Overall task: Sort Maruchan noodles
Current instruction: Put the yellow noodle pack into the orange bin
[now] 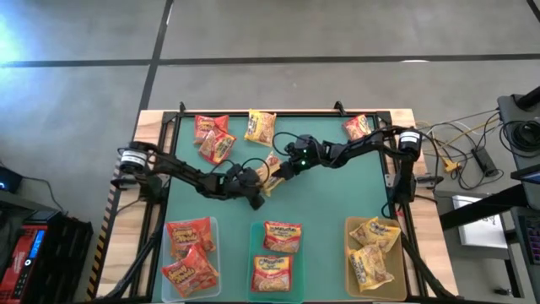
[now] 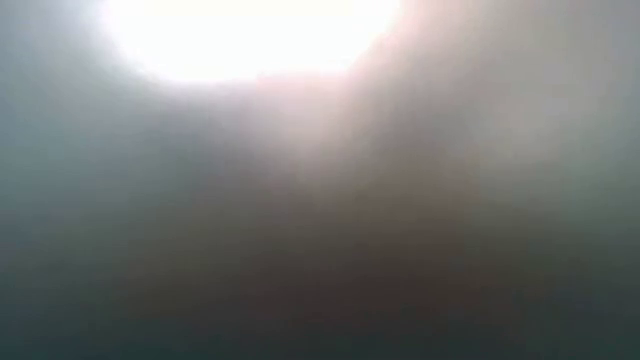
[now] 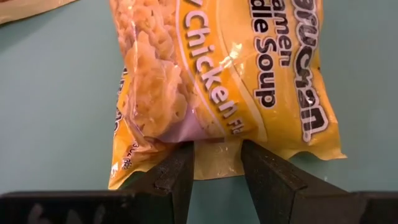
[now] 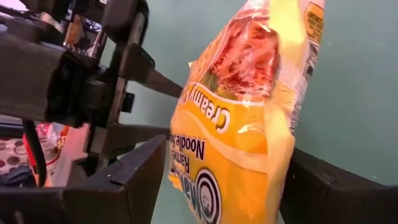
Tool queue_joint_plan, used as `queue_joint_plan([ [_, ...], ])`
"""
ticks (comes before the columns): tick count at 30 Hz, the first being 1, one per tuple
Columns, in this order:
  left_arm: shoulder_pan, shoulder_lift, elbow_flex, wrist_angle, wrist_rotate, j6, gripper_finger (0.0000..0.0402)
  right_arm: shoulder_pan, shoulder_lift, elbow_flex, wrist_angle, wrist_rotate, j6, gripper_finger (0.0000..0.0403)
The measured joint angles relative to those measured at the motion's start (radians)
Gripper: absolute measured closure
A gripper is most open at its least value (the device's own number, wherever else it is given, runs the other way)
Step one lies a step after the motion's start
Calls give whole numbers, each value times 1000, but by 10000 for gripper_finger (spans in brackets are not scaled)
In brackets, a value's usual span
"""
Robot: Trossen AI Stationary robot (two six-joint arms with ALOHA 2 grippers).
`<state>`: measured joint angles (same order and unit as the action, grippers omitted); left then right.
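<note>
At mat centre, left gripper [image 3: 216,171] pinches the yellow crinkly plastic chicken ramen packet [image 3: 217,74] by its edge; right gripper [image 4: 217,186] straddles it part open.

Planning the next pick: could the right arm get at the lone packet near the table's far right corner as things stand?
Probably yes, once free. That packet lies alone on the mat beside the right arm, nothing on it. But the right gripper stands open around the yellow packet mid-table, which the left gripper pinches.
</note>
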<state>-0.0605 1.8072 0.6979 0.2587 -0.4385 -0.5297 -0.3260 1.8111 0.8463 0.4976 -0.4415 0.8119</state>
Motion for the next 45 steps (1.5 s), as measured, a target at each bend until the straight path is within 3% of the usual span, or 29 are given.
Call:
queue_joint_plan([
  [7, 0, 16, 1, 29, 2, -3, 280, -1, 0, 0, 2, 8, -19, 186],
  [18, -1, -4, 2, 42, 26, -3, 280, -1, -1, 0, -17, 11, -64, 288],
  [28, -21, -154, -3, -54, 64, -3, 280, -13, -32, 0, -71, -55, -141, 291],
  [34, -36, -223, -3, -149, 60, -5, 280, -15, -123, -1, -252, -55, -243, 292],
  [39, -36, -235, -3, -162, 49, -3, 280, -12, -270, -1, -428, -57, -294, 292],
  [45, -36, -231, -2, -192, -75, -3, 280, 0, -477, -1, -692, -66, -322, 292],
])
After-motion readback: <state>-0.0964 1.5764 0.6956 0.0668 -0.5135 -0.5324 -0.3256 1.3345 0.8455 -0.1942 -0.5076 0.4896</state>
